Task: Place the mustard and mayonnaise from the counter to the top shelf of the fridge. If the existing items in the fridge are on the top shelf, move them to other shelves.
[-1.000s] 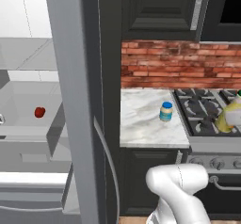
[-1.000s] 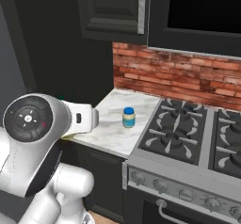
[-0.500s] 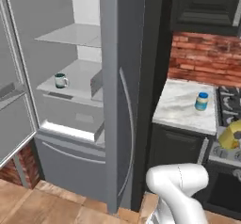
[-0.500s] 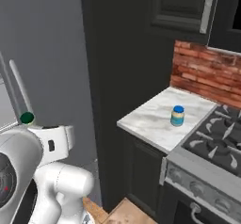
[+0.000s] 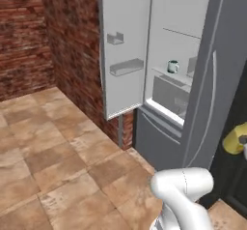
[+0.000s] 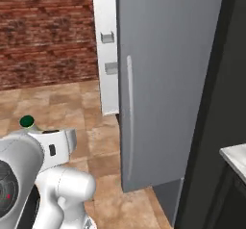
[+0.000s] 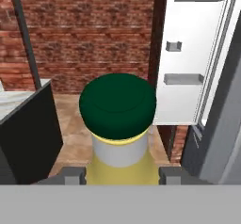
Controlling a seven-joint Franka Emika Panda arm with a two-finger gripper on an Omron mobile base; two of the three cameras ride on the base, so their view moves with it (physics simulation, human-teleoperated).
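Between the earlier frames and this one the base had swung away from the counter point(image 6: 235, 153) toward the fridge point(image 5: 212, 69), so the whole scene shifted and the open fridge interior moved to the right in the left base view. The gripper point(image 7: 121, 175) was clamped on the mustard point(image 7: 119, 124) — dark green cap toward the hand camera, long axis running across the fingers — and in the left base view the yellow bottle sat low at the right edge, with the top shelf point(image 5: 181, 33) up and to its left, above the shelf bearing the teal mug point(image 5: 172, 66). No label or writing could be read on the bottle, the mug or the fridge.
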